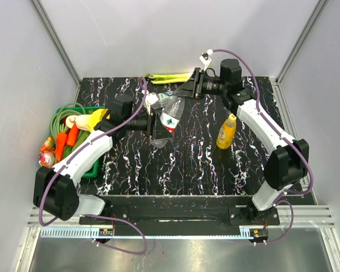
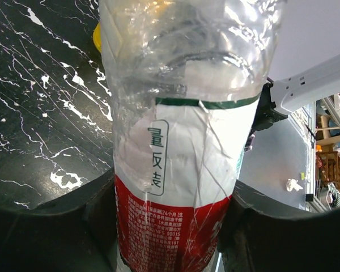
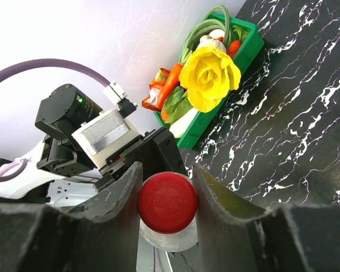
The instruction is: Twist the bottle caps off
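Observation:
My left gripper (image 1: 156, 124) is shut on the clear red-labelled bottle (image 1: 169, 117) and holds it tilted above the table; the left wrist view shows the fingers (image 2: 90, 212) pressed to both sides of the label (image 2: 175, 170). My right gripper (image 1: 185, 90) is opening around the bottle's red cap (image 3: 167, 203); its fingers (image 3: 118, 207) are on both sides of the cap, and the clear neck shows just under it. The yellow-orange juice bottle (image 1: 226, 131) stands upright, capped, at the right. The blue-green-labelled bottle lies behind the held one; the white-blue cap cannot be made out.
A green basket (image 1: 94, 169) with carrots, long green beans and a yellow flower (image 3: 209, 76) sits at the left table edge. A green-yellow stalk (image 1: 170, 76) lies along the back edge. White walls close in on three sides.

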### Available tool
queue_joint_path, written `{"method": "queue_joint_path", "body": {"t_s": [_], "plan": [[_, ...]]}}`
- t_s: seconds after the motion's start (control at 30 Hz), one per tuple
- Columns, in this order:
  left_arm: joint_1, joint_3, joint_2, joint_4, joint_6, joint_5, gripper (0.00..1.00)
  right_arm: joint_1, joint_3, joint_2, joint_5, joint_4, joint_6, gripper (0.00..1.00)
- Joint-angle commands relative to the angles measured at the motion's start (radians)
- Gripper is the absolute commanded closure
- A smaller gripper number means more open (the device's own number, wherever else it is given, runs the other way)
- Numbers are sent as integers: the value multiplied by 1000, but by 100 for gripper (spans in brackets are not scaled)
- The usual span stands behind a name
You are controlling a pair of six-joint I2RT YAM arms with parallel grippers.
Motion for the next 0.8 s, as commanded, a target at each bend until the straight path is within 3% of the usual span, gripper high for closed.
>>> {"method": "queue_joint_path", "body": {"t_s": [0.0,0.1,0.23,0.37,0.77], "plan": [[-2,7,-7,-23,44,-66,53,-1,3,-28,3,50,-5,48],[-4,15,-7,-63,67,-107,53,-1,14,-37,16,50,4,23],[-7,15,-30,-116,105,-175,52,-12,24,-56,61,48,36,2],[-22,21,-73,-189,151,-259,50,-24,26,-85,98,39,33,0],[-162,40,-243,-413,208,-796,49,-23,-31,-126,128,53,81,0]]}}
